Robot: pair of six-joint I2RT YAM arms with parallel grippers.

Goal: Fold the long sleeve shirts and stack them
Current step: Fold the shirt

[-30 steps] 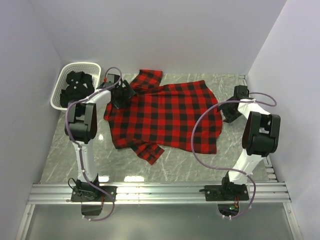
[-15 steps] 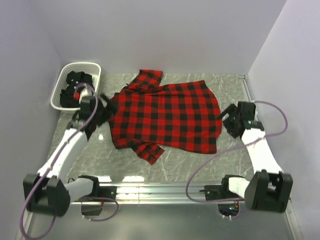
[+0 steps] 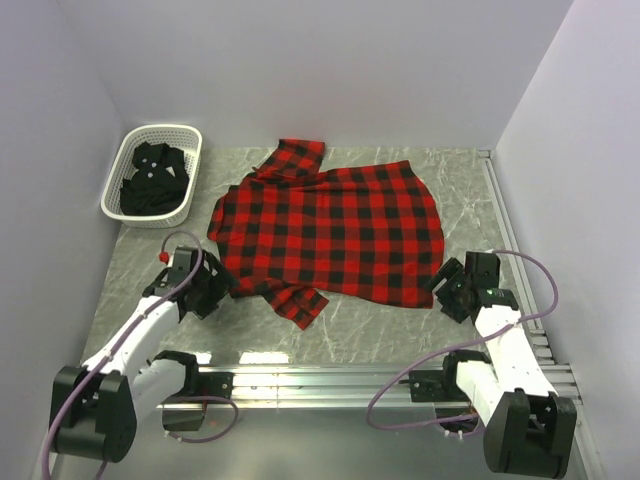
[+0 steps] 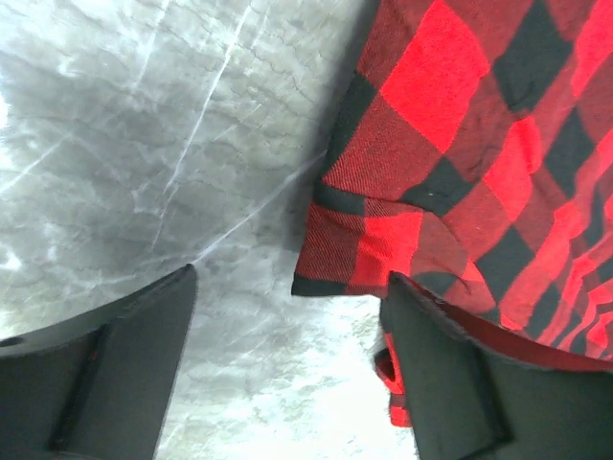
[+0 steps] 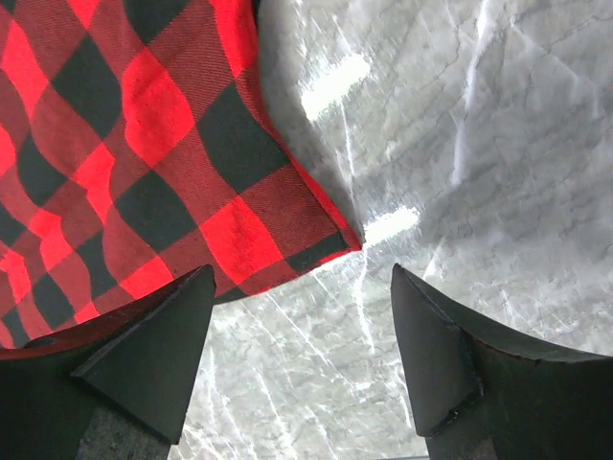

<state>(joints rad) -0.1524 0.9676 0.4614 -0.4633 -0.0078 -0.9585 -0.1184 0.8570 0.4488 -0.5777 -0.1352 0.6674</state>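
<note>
- Red-and-black flannel shirt (image 3: 330,235) lies spread flat across the middle of the bench (image 3: 380,325). One flap sticks out at its far edge and another at its near edge.
- Black shirt (image 3: 150,182) sits bunched inside the white lattice basket (image 3: 160,131) at the bench's far-left corner, well apart from the flannel.
- Left claw (image 4: 287,335) is low at the flannel's near-left corner, jaws spread wide and gripping nothing. In the wrist view the hem corner lies between the jaws. Contact with the cloth: cannot tell.
- Right claw (image 5: 302,326) is low at the near-right corner, jaws likewise spread and holding nothing. The hem corner lies flat on the bench between them.
</note>
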